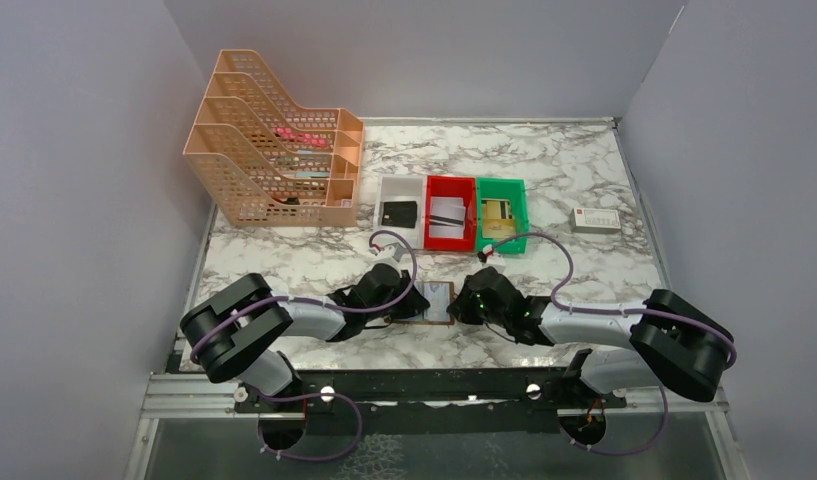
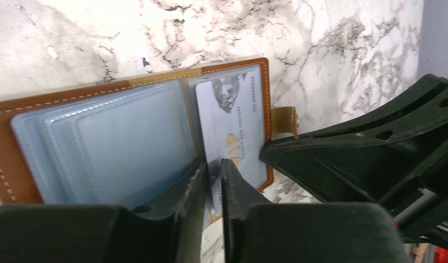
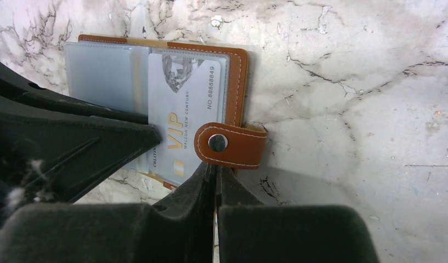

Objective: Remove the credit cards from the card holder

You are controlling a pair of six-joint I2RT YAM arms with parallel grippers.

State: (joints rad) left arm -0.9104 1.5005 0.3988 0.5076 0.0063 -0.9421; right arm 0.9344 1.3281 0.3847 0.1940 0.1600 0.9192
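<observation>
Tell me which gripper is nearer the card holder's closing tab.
Right. The right gripper sits shut right beside the closing tab; the left gripper, farther off, straddles an edge of the VIP card.

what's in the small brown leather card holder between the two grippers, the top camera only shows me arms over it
Observer: A silver plastic VIP card sits in a clear sleeve on the tab side of the open brown leather card holder.
Operator: left gripper got it?
Observer: The left gripper straddles the card's near edge with its fingers; I cannot tell whether they pinch it.
Operator: and the right?
Observer: The right gripper is shut on the holder's edge, just below the brown snap tab.
</observation>
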